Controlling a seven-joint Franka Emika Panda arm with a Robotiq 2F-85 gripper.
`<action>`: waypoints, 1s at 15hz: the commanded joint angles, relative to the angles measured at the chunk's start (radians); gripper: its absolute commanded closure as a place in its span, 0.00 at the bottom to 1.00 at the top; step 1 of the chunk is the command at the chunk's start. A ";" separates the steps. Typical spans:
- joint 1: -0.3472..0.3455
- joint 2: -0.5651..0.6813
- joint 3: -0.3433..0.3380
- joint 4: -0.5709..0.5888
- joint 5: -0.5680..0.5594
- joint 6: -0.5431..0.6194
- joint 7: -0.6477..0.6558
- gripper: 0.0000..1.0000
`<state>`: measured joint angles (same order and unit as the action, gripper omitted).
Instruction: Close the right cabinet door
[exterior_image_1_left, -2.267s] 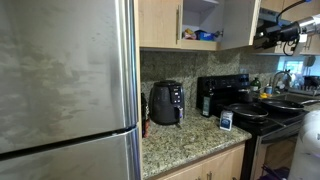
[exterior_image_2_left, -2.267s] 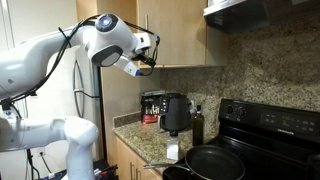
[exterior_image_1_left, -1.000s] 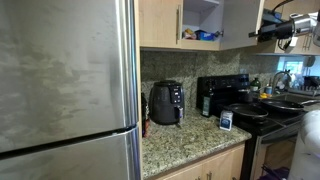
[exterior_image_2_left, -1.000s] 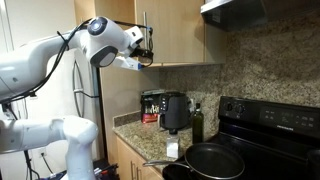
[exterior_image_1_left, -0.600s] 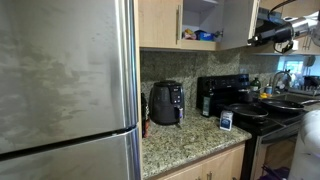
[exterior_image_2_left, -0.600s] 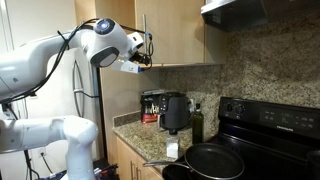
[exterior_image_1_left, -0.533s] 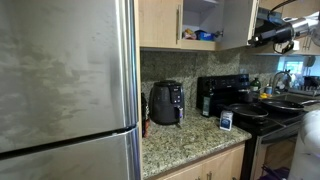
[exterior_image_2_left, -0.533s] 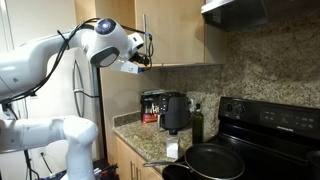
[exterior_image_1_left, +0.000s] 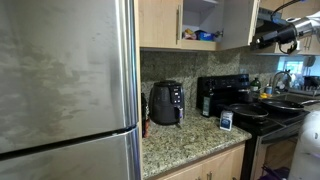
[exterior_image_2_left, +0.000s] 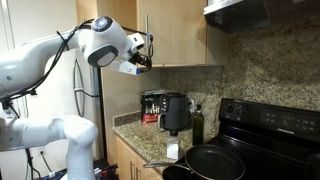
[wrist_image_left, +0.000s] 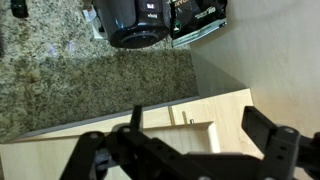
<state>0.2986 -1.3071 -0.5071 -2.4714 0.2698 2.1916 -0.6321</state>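
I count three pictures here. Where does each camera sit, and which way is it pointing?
Exterior view: beside the fridge, facing along the countertop toward the stove; part of the white arm shows at the right edge, the gripper by the open right cabinet door.
Exterior view: by the stove, facing back the other way; shows the white arm and gripper.
Wrist view: on the arm, looking down at the countertop; open fingers along the bottom.
Shared: all three show the black air fryer.

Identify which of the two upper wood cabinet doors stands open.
The right cabinet door, swung outward showing its paler inner face; the left door lies shut, flat.
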 joint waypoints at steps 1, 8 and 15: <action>-0.004 -0.011 0.011 -0.021 0.030 0.091 -0.004 0.00; 0.208 -0.075 -0.013 -0.023 0.064 0.252 -0.164 0.00; 0.108 -0.021 -0.006 0.010 0.032 0.000 -0.216 0.00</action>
<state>0.3805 -1.3401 -0.4894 -2.4913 0.3337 2.3393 -0.8440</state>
